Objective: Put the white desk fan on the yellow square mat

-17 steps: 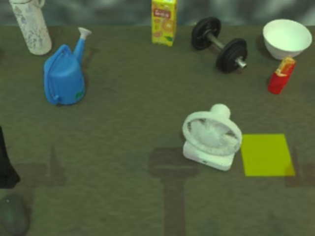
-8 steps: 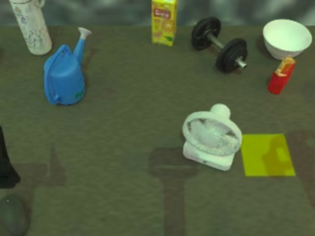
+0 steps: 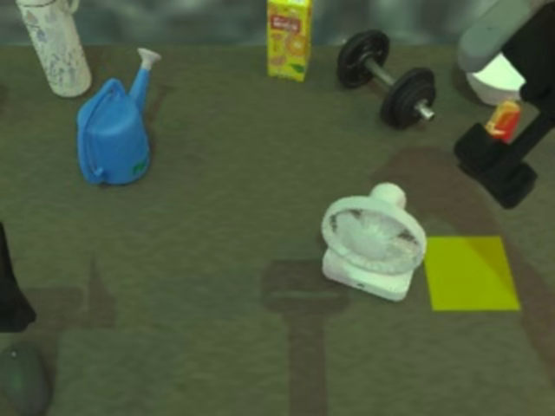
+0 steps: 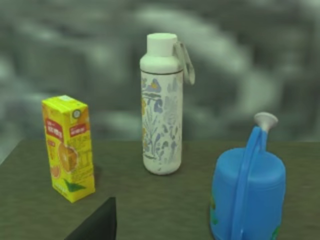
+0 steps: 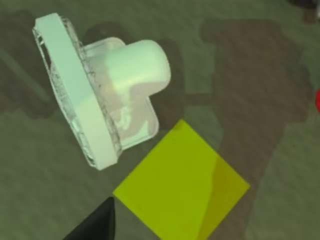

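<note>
The white desk fan (image 3: 375, 243) stands upright on its base right of the table's centre, its round cage facing the front. It also shows at the upper left of the right wrist view (image 5: 100, 95). The yellow square mat (image 3: 471, 273) lies flat just right of the fan, with nothing on it, and shows again as the yellow square mat (image 5: 182, 182). My right gripper (image 3: 496, 169) hangs above the table behind the mat, well clear of the fan. It is open and holds nothing; one dark fingertip (image 5: 100, 222) shows. My left gripper (image 3: 9, 295) stays parked at the left edge, open.
Along the back stand a patterned bottle (image 3: 54, 48), a blue watering can (image 3: 113, 130), a yellow juice carton (image 3: 289, 39) and a black dumbbell (image 3: 386, 78). The right arm partly covers a white bowl (image 3: 499, 82) and a red container (image 3: 503, 117).
My right arm has swung into the top view from the right and now hangs over the back right corner. Its shadow has crossed the mat. The fan and left arm have not moved.
</note>
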Action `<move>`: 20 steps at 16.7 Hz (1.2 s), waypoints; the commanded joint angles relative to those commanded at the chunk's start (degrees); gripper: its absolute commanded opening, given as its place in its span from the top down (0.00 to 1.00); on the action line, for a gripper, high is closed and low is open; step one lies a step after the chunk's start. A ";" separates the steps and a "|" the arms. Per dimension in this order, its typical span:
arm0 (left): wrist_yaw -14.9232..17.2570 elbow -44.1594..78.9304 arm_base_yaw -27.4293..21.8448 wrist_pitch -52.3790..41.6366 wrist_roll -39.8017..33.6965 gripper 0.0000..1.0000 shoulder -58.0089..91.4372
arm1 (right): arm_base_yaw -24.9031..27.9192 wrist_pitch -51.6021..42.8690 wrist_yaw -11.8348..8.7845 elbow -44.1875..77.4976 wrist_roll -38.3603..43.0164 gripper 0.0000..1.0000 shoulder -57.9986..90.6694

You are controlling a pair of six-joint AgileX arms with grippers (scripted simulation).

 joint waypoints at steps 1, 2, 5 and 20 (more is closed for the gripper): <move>0.00 0.00 0.00 0.00 0.00 0.00 0.00 | 1.57 -3.59 -0.01 5.37 -1.44 0.00 5.77; 0.00 0.00 0.00 0.00 0.00 0.00 0.00 | 3.06 -7.05 -0.02 10.38 -2.82 0.00 11.20; 0.00 0.00 0.00 0.00 0.00 0.00 0.00 | 6.92 -16.38 0.01 22.85 -6.42 0.00 24.98; 0.00 0.00 0.00 0.00 0.00 0.00 0.00 | 10.81 -22.56 0.09 30.13 -10.12 0.00 37.91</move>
